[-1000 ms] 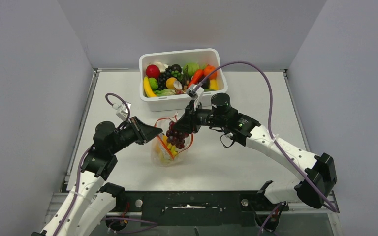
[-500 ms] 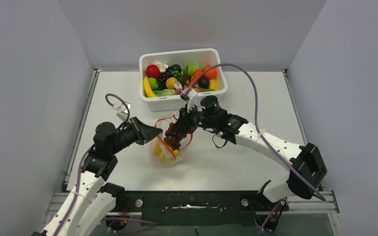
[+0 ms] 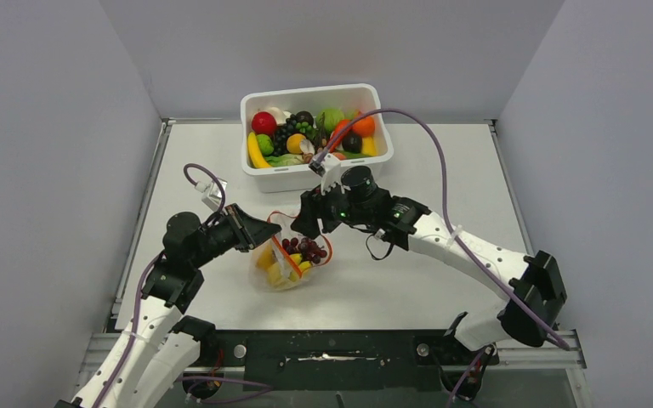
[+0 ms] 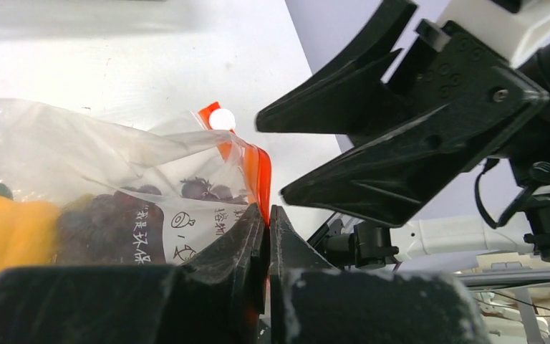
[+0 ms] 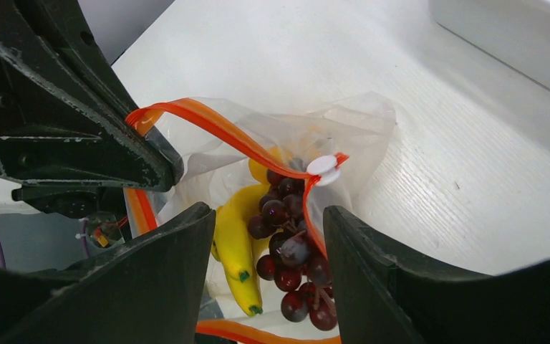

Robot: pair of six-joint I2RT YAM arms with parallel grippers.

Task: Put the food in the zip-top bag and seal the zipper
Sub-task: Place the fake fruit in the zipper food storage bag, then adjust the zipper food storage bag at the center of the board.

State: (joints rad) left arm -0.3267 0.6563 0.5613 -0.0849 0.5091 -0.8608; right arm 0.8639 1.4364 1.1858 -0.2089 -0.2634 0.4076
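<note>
Clear floppy zip-top bag, dark purple grapes inside; left tool clamps its orange-red zipper strip; right tool wide, empty

top external: fixed, high behind the arm bases, facing down and forward; whole table in frame, far off. left wrist: low, very near, looking along the left gripper at the zip-top bag. right wrist: near, looking down past the right gripper into that bag. shared by all: the bag.
</note>
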